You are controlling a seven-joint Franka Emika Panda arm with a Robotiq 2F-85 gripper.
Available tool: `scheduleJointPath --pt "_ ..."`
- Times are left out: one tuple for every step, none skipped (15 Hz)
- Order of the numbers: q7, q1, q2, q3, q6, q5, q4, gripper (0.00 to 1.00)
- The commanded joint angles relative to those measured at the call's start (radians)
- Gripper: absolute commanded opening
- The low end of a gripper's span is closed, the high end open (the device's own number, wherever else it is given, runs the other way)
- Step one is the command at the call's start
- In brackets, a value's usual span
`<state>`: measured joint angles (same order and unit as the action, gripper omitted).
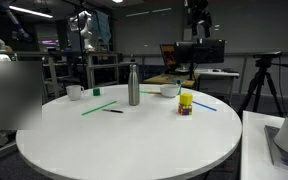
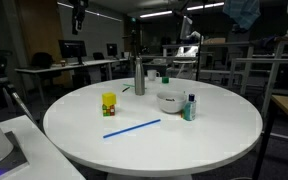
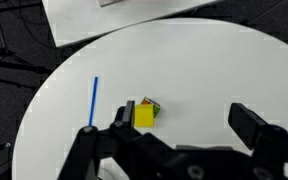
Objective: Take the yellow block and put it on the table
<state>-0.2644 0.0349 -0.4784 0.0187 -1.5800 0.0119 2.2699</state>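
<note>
The room is a laboratory with desks, monitors and tripods in the background, and in the middle stands the large round table (image 1: 124, 140) with its smooth white top. In both exterior views the yellow block (image 1: 186, 98) is not on the white top itself: it sits upright on a small dark multicoloured cube (image 1: 186, 110), well in from the table edge and well apart from the steel bottle (image 1: 134, 85) and the white bowl (image 2: 169, 101). In the wrist view the gripper (image 3: 184, 125) hangs high above the table with its jaws spread wide, and nothing is between the fingers (image 3: 254, 125). The block lies below it, close to the finger on the picture's left side and not in the middle of the gap, and a blue straw (image 3: 93, 100) lies on the table a little further that way. I judge that the step in hand is the approach, and that the grasp is not yet begun. The next move calls for shifting the gripper sideways until the block is centred between the jaws, then going down only as far as the yellow block's sides. The fingers should press on the yellow block alone and not catch the cube below, because this one could be dragged or tipped. After that comes a lift and a placing on a bare part of the table.
</note>
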Motion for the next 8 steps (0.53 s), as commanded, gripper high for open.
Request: scheduleJointPath --pt "-0.107 0.044 0.047 0.019 -0.115 -0.042 0.002 1.00" --pt "-0.130 0.051 0.059 0.021 -0.162 -0.057 0.008 1.00" --pt "-0.148 0.055 0.073 0.019 -0.205 -0.062 0.013 1.00" --pt "-0.165 0.060 0.086 0.018 -0.250 -0.073 0.019 1.00" --pt "-0.177 0.063 0.109 0.015 -0.287 -0.076 0.022 1.00" --pt "-0.190 0.067 0.126 0.014 -0.319 -0.083 0.024 1.00" --pt "-0.199 0.070 0.145 0.012 -0.353 -0.086 0.026 1.00" --pt "-0.212 0.073 0.163 0.009 -0.377 -0.088 0.027 1.00"
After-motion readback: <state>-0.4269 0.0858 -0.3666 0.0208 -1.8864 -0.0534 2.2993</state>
